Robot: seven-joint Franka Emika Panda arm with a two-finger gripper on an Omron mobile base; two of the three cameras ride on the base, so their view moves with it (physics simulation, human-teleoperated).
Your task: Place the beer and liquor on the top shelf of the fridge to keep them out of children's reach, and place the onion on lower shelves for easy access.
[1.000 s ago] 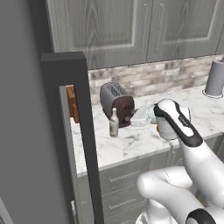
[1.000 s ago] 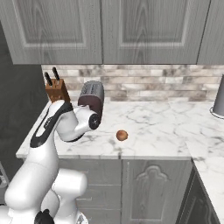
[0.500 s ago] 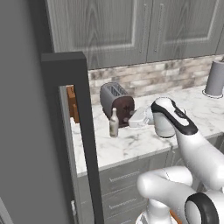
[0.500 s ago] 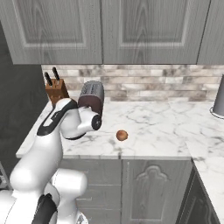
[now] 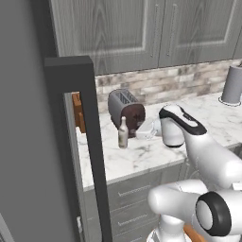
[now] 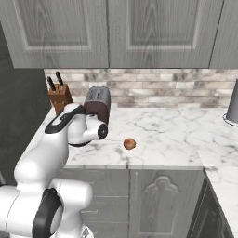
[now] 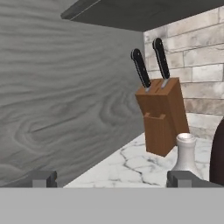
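Observation:
The liquor, a slim whitish bottle, stands upright on the marble counter in front of the toaster. My gripper hovers just right of it, pointing at it, and touches nothing. In the hand view the fingertips stand wide apart, open and empty, with the liquor's neck and cap over the right one. The onion lies near the counter's front edge, right of my arm. The fridge door stands open at the left, its shelves hidden. The beer is out of view.
A dark toaster sits behind the bottle. A wooden knife block stands against the brick wall beside a grey wood-grain panel. A grey canister stands at the counter's far right. Grey cupboards hang overhead.
The hand has drifted a little left toward the liquor bottle, and the forearm has swung with it. The jaws stay open. Bottle and onion have not moved.

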